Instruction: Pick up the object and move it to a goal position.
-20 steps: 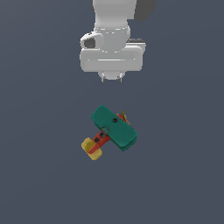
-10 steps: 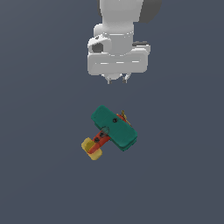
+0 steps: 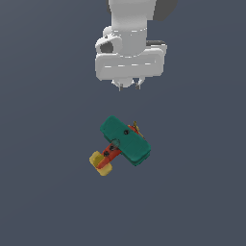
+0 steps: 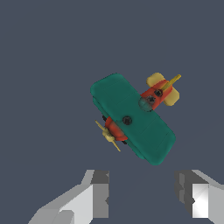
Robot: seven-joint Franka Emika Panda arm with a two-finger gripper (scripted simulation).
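Note:
The toy airplane (image 3: 124, 142) lies flat on the dark grey floor, its broad teal-green wing uppermost, its red body running under the wing, its yellow tail block toward the exterior view's left and its small yellowish propeller on the far side. In the wrist view the airplane (image 4: 133, 117) shows whole. My gripper (image 3: 129, 85) hangs above and behind the airplane, apart from it, with only its fingertips peeking below the white hand. In the wrist view my gripper (image 4: 142, 192) stands open, its two fingers wide apart with nothing between them.
The white arm and hand (image 3: 129, 53) fill the upper middle of the exterior view. A plain dark grey floor (image 3: 48, 202) surrounds the airplane.
The arm has shifted toward the exterior view's right and stayed at about the same height. The airplane has not moved.

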